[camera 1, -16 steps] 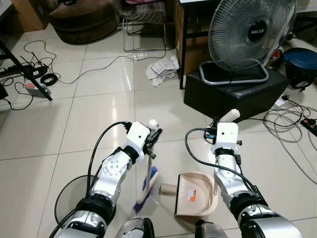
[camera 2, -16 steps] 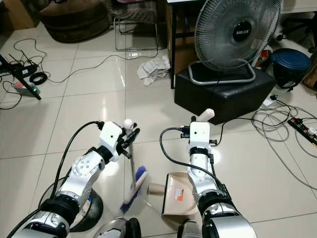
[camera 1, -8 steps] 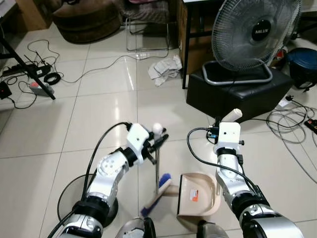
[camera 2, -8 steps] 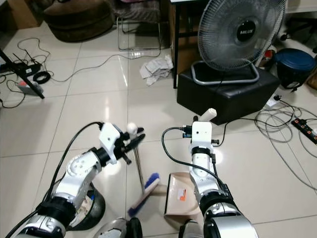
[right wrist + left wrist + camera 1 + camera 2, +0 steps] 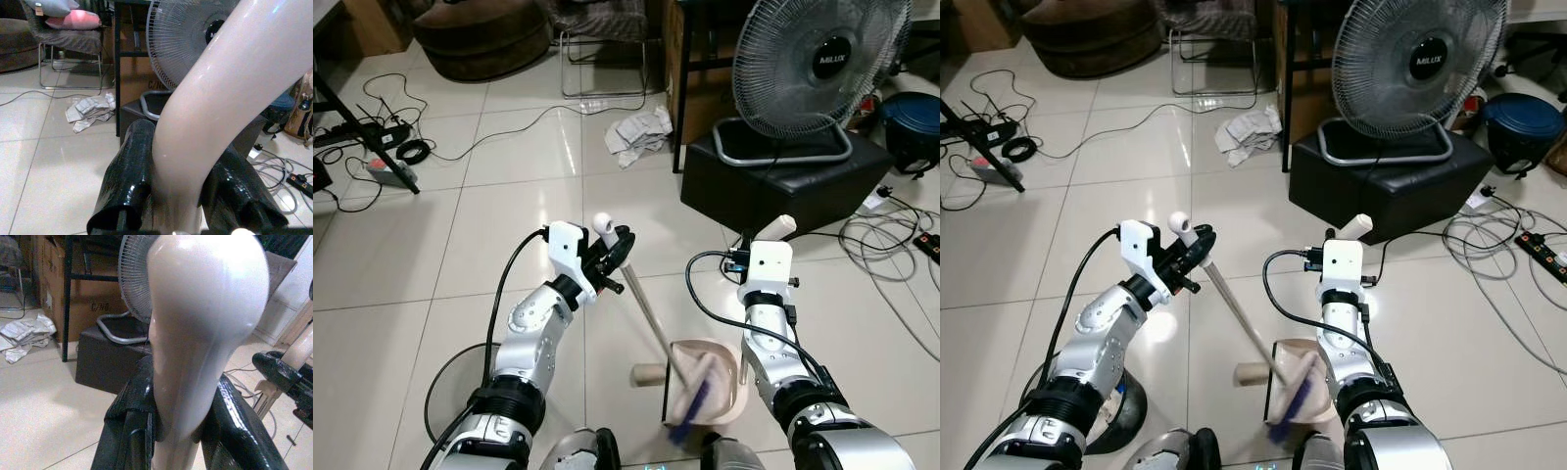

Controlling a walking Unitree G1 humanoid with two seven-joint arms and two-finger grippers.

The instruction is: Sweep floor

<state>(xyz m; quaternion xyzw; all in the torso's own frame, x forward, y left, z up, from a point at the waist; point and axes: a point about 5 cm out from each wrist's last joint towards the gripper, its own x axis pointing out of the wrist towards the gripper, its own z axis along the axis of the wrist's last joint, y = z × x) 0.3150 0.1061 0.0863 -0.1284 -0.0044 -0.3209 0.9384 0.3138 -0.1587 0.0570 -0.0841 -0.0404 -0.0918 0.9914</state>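
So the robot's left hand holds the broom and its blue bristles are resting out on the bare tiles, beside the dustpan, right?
Not quite. The left hand does hold the broom, but its blue bristles lie in the dustpan, not on the bare tiles. The left eye view shows it. The right hand holds the dustpan's handle.

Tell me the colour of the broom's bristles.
Blue: the broom's bristles lie in the beige dustpan, clearest in the left eye view.

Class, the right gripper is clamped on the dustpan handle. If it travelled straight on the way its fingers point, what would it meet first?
Probably the black ottoman under the fan; the right gripper, holding the dustpan handle, points that way, though depth is unclear.
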